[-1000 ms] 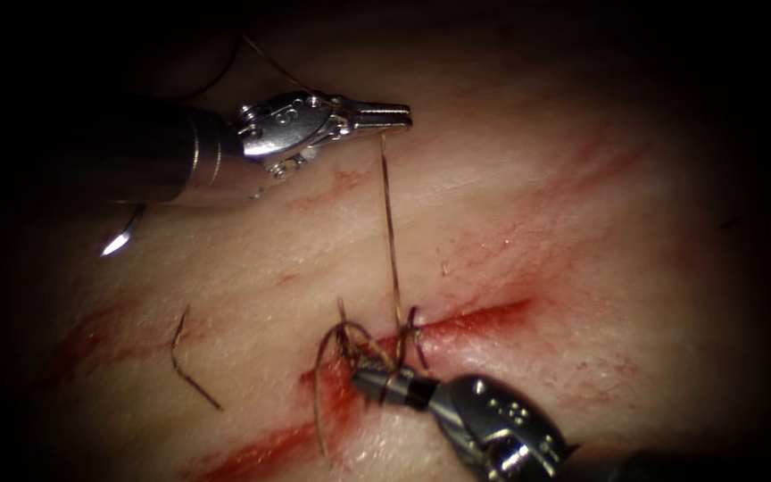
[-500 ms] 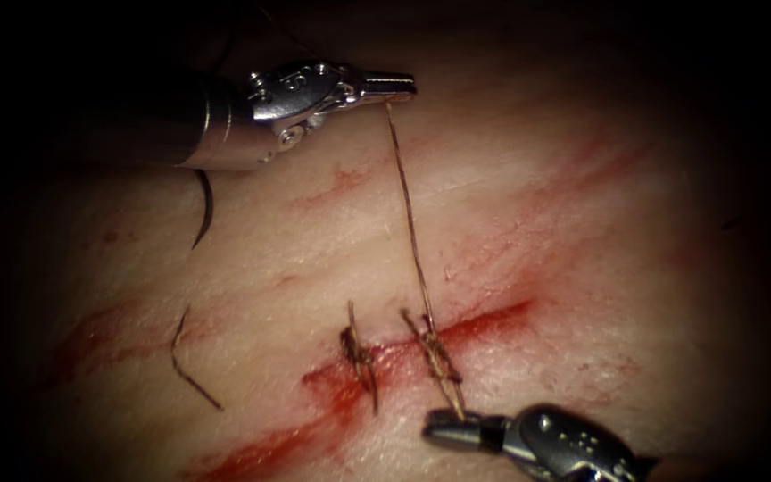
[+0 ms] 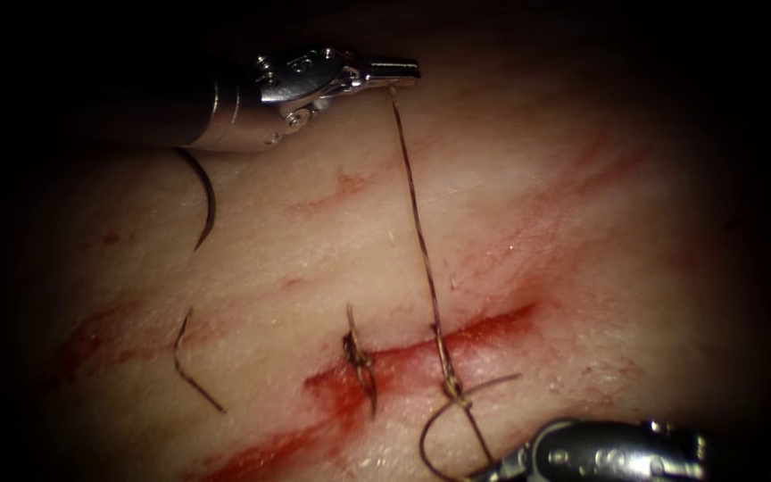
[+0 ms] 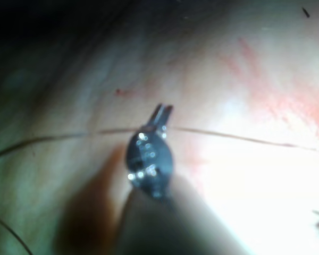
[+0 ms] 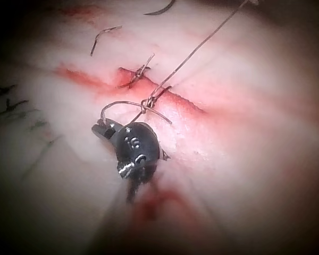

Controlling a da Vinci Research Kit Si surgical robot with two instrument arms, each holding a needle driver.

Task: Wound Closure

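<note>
Lying free on the tissue (image 3: 582, 223) at far left, clear of the cut (image 3: 484, 323) and in neither tool, is the curved needle (image 3: 204, 201); nearer, a cut end of thread (image 3: 191, 361) rests loose. The left tool (image 3: 394, 70) is clamped on the thread (image 3: 417, 223), which runs taut to a knot (image 3: 451, 388) at the cut, right of a finished stitch (image 3: 359, 357). The right tool (image 5: 100, 129) grips the thread's near end, jaws closed.

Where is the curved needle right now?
In the endoscope view the needle lies free on the tissue, left of the cut, just below the left gripper's shaft.
</note>
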